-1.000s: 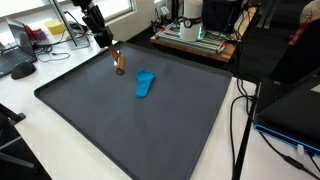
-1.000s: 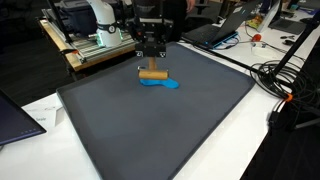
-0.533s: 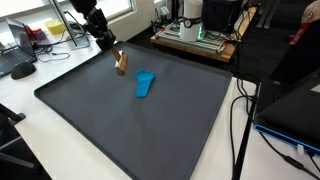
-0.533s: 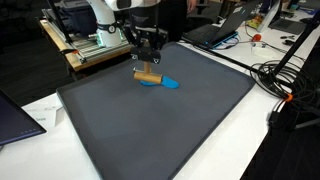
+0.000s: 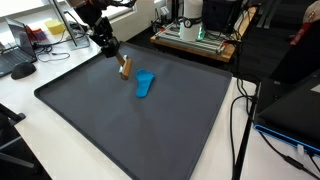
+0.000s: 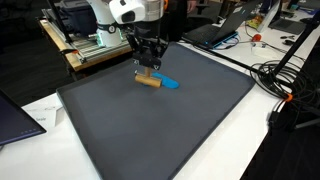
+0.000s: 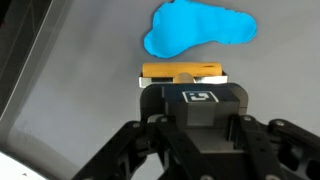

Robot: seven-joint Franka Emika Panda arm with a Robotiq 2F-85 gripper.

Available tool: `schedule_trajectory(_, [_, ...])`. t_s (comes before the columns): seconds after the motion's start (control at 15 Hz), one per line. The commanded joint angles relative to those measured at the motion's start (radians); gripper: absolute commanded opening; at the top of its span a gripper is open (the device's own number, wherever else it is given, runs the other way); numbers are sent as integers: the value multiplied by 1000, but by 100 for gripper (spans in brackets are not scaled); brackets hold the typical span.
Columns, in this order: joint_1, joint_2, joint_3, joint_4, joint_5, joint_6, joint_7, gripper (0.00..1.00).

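Note:
My gripper is shut on a small wooden roller, held by its handle just above or on the dark grey mat near the far edge. A flat blue foot-shaped piece lies on the mat right beside the block. Both exterior views show this, with the gripper over the roller and the blue piece beside it. In the wrist view the gripper body covers the fingers. The roller shows just beyond it, and the blue piece lies further out.
A machine on a wooden board stands behind the mat. A laptop lies beside the mat, and cables run along its other side. A keyboard and a yellow box sit on the white desk.
The gripper has moved down and slightly sideways with the wooden roller, bringing it lower against the mat next to the blue piece. The blue piece has not moved.

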Motion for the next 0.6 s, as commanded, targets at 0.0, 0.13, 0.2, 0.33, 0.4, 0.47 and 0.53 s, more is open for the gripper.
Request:
schedule_trajectory(0.0, [27, -42, -5, -84, -17, 90, 30, 22])
schedule_trajectory(0.13, [40, -71, -8, -134, -31, 132, 38, 22])
schedule_trajectory(0.2, [45, -90, -10, -162, -39, 154, 40, 22])
schedule_trajectory(0.33, [57, -128, -11, -213, -63, 193, 53, 22])
schedule_trajectory(0.4, [61, -150, -10, -238, -76, 210, 62, 22])
schedule_trajectory(0.47, [67, -176, -11, -267, -97, 231, 76, 22])
schedule_trajectory(0.53, [72, -206, -9, -296, -119, 251, 88, 22])
